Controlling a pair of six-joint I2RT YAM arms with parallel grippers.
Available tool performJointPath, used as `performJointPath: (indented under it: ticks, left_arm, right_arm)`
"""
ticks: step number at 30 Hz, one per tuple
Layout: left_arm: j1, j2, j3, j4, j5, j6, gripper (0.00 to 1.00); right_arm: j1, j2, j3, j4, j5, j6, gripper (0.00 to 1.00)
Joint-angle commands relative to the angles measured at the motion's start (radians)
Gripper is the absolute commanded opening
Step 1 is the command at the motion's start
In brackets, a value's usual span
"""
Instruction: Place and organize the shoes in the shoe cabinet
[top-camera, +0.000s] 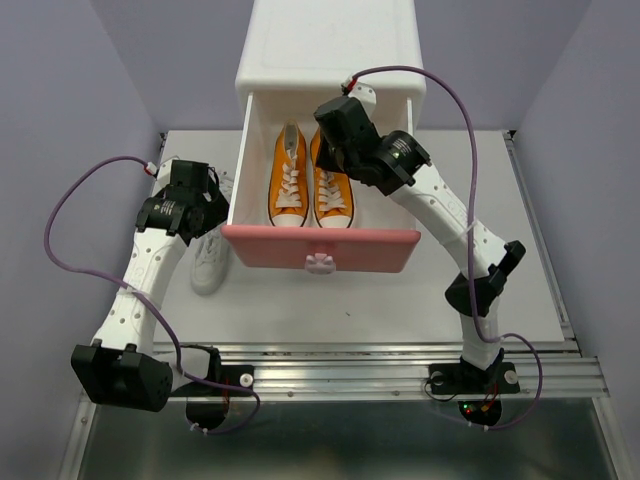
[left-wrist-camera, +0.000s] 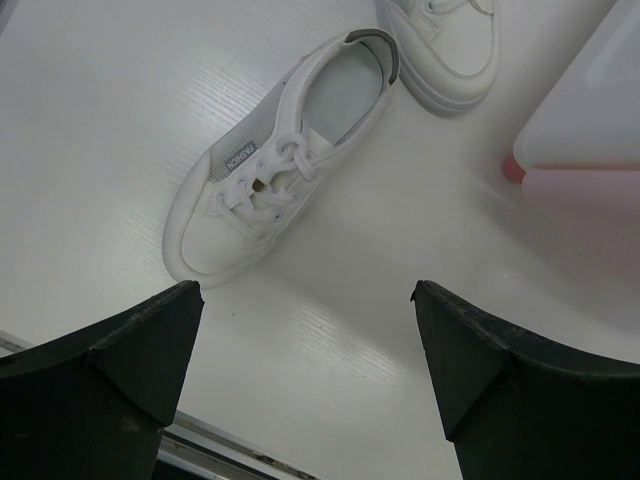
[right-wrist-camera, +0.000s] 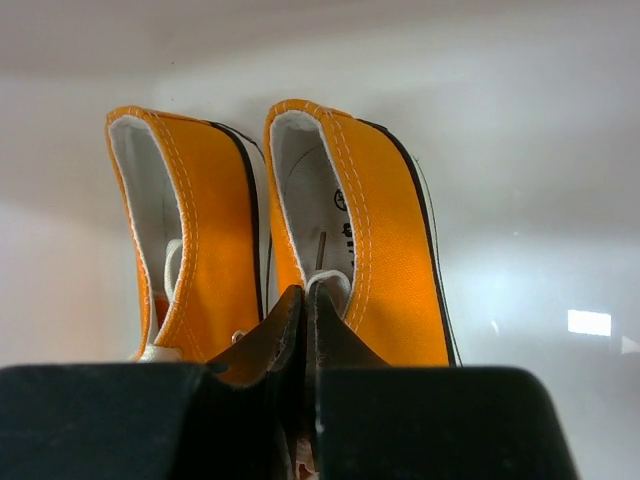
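The pink-fronted drawer (top-camera: 320, 247) of the shoe cabinet (top-camera: 330, 40) is drawn out toward the near side. The orange pair is laid inside it side by side, toes near and heels far. The right claw (right-wrist-camera: 305, 295) is reached in at the far end and closed. The inner collar of the right orange sneaker (right-wrist-camera: 370, 220) is seemingly pinched between its fingers, probably so that this shoe can be squared up against the left orange sneaker (right-wrist-camera: 190, 220). The white sneakers (left-wrist-camera: 270, 180) are found on the surface (left-wrist-camera: 100, 120) just left of the drawer, apart and at different angles. The left claw (left-wrist-camera: 305, 290) is held wide open above one of them, evidently lined up for a pick. The white pair is judged not yet stowed.
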Motion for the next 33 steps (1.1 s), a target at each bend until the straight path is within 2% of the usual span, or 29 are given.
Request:
performJointPath:
  ticks: [1, 4, 9, 17, 22, 33]
  left_arm:
    - [0.006, -0.023, -0.012, -0.008, -0.023, -0.013, 0.99]
    - [0.006, -0.023, -0.009, -0.010, -0.023, -0.013, 0.99]
    - [0.006, -0.026, -0.001, -0.019, -0.026, -0.011, 0.99]
    - [0.006, -0.029, -0.003, -0.022, -0.031, -0.013, 0.99]
    - [0.006, -0.024, -0.004, -0.022, -0.031, -0.014, 0.99]
    - [0.006, -0.010, -0.001, -0.019, -0.029, -0.017, 0.99]
  right_arm:
    - [0.023, -0.019, 0.026, -0.047, 0.000, 0.004, 0.01]
    - [0.023, 0.017, 0.079, -0.030, 0.057, 0.001, 0.01]
    - [0.023, 0.027, 0.077, 0.066, 0.117, -0.008, 0.01]
    - [0.023, 0.014, 0.013, 0.146, 0.091, 0.006, 0.01]
    - [0.023, 0.073, 0.116, 0.168, 0.136, -0.051, 0.01]
    - [0.000, 0.038, 0.042, 0.226, 0.093, -0.046, 0.01]
